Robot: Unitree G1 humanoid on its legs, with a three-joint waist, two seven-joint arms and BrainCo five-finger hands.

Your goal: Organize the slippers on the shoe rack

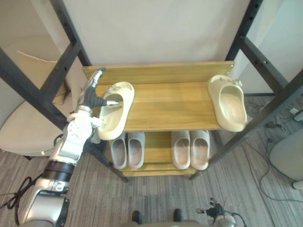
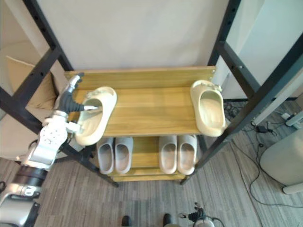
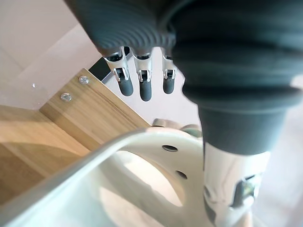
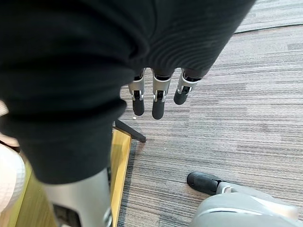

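We see a black metal frame (image 1: pixel 263 65) of perforated beams. Behind the frame stands a plain pale wall (image 1: pixel 156 28). Beneath it we find grey striped carpet (image 1: pixel 156 198). Left of the frame sits a beige cushioned seat (image 1: pixel 21 127). Right of it, thin cables (image 1: pixel 273 124) trail across the carpet.

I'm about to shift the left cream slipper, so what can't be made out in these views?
- Lower-shelf slippers: far ends hidden under the top shelf, both eye views.
- Left cream slipper: outer edge covered by the left hand, eye views.
- Left hand: thumb tip cut off by the picture's edge, left wrist view.
- Right hand: thumb tip likewise cut off, right wrist view.
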